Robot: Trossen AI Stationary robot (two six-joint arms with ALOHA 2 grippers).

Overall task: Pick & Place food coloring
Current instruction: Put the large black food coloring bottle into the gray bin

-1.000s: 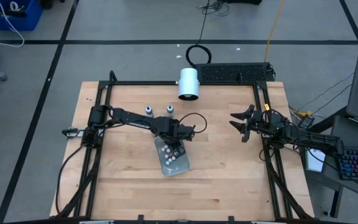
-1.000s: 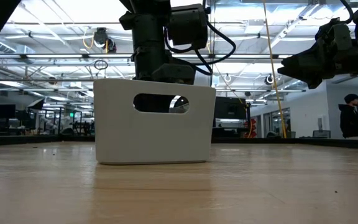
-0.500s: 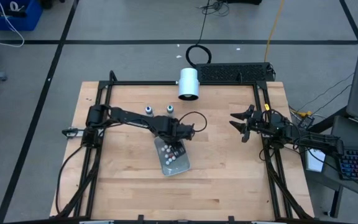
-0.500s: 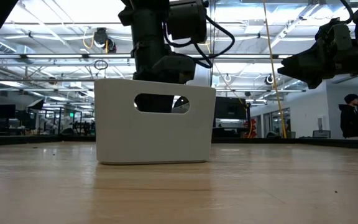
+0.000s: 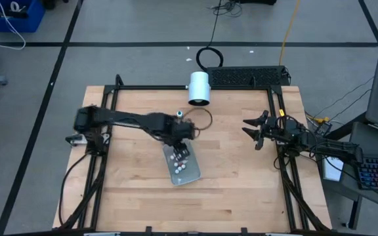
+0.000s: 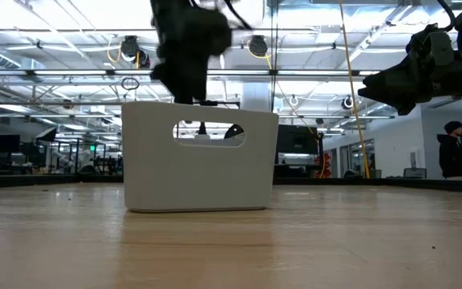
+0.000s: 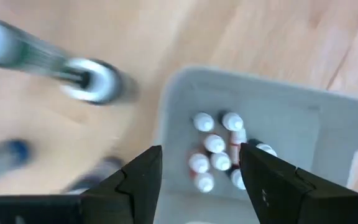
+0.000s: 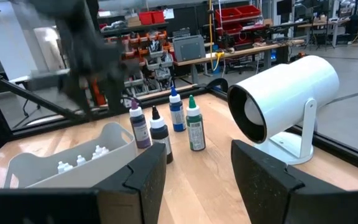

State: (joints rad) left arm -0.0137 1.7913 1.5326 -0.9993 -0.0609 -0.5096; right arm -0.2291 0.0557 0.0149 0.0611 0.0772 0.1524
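Overhead, my left gripper (image 7: 197, 171) hangs over white bin (image 7: 291, 118), fingers spread, empty; right gripper (image 5: 253, 133) waits, fingers spread.

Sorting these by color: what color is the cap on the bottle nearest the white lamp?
Green. The bottle shows best in the right wrist view.

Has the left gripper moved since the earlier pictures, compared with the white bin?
Yes. In the high view the left gripper has shifted toward the table's far edge; it now hangs over the far end of the white bin, open and empty.
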